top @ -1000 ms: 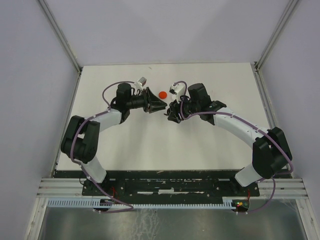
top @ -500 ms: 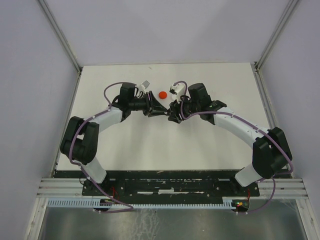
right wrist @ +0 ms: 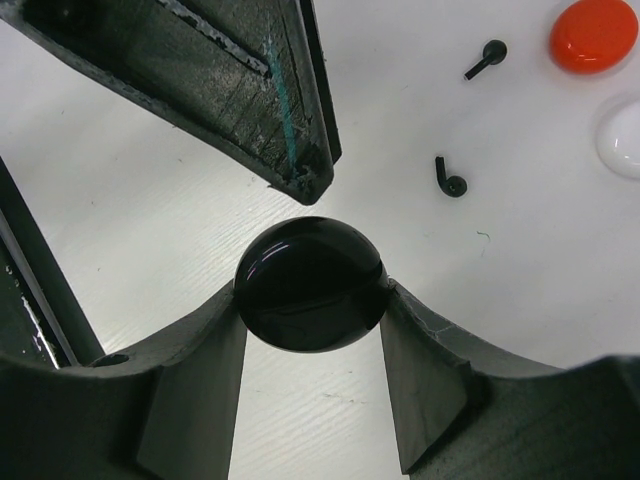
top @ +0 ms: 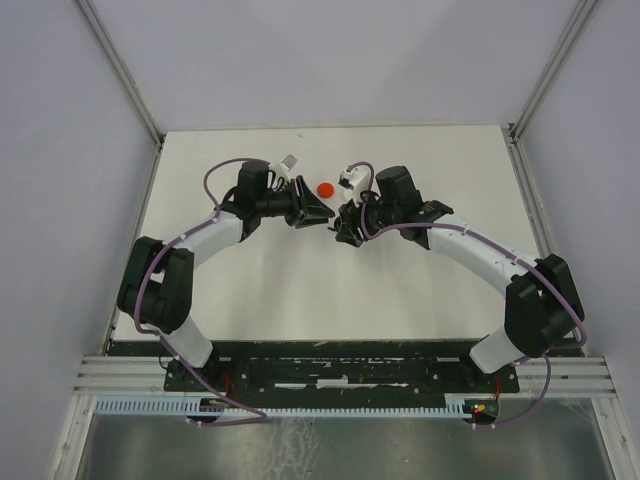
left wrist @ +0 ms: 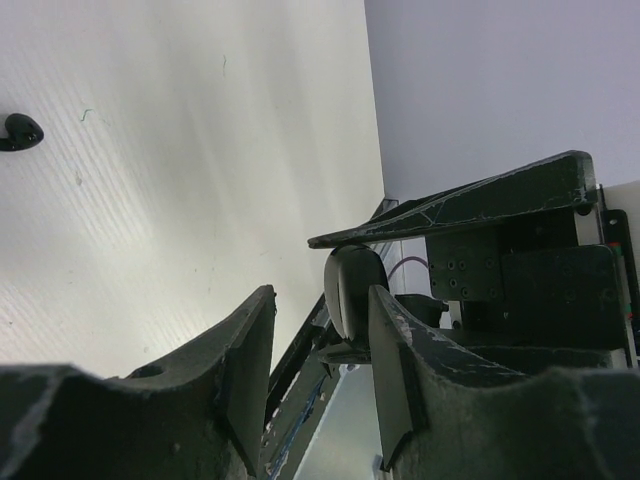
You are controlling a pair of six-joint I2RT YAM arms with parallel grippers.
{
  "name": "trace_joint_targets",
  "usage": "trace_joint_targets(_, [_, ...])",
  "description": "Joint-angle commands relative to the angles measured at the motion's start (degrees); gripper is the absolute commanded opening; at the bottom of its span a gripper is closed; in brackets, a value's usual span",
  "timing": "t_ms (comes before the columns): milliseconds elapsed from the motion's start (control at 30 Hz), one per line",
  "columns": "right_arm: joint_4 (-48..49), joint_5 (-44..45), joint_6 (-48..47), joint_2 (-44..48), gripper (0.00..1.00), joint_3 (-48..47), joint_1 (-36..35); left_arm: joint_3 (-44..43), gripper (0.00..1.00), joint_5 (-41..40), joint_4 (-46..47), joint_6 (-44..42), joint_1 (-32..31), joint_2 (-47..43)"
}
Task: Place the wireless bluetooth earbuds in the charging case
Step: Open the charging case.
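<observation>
While gripped, the black case (right wrist: 310,285) looks closed.

1. Round cases: three, namely a black case (right wrist: 310,285), a red case (right wrist: 593,35), and a white case (right wrist: 622,140) cut by the frame edge.
2. Earbuds: two, an upper black earbud (right wrist: 487,57) and a lower black earbud (right wrist: 450,180).
3. Hands: two, the left hand (top: 318,212) and the right hand (top: 345,227).
</observation>
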State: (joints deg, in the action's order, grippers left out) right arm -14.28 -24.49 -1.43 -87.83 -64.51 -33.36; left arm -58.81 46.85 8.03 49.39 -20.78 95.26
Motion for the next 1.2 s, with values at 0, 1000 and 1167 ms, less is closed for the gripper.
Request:
trace_joint_targets(0, [1.73,-1.35,-0.77,0.63,0.41,-2.27,-0.17,-3.00,0.49,0.00,2.06,-0.96,-0.34,-2.65])
trace_joint_targets(1000, [1.89,-1.26,-0.77,0.43,0.41,-2.62,-0.15,-2.55,0.42,0.93,2.25,-1.66,-3.57,-3.25])
trace_joint_targets(1167, [1.87,-1.26,-0.68,0.39,0.41,-2.62,-0.15,-2.46,0.37,1.14,2.49,-1.57,-3.62,-3.22])
